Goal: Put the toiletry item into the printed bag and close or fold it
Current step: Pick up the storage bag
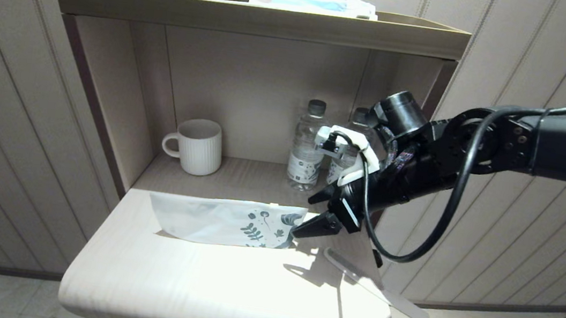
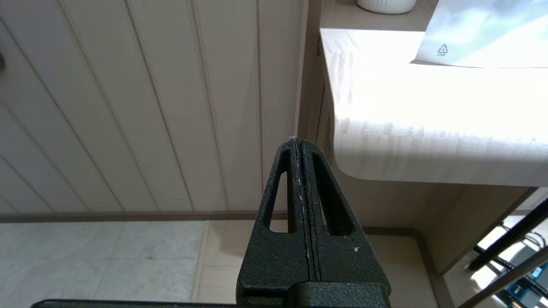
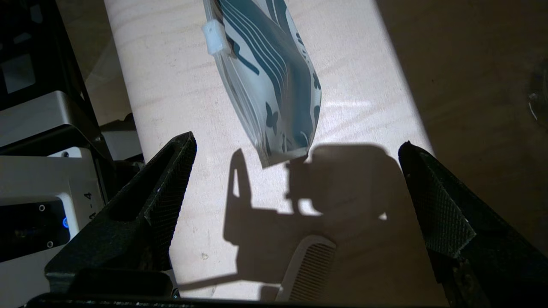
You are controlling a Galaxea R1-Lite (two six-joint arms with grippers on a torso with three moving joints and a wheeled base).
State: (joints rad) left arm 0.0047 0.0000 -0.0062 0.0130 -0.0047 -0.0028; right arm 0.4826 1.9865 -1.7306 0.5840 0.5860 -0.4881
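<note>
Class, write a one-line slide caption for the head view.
Right gripper, jaws open, hovers between flat white leaf-printed plastic bag and slim white comb overhanging the pale wooden table.

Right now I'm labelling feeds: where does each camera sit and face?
Head: high, facing down at the table; shows the open right gripper by the bag.
Left wrist: low beside the table, facing wall; shows the shut left gripper.
Right wrist: above the tabletop; shows both fingers.
Shared: the bag, comb.
</note>
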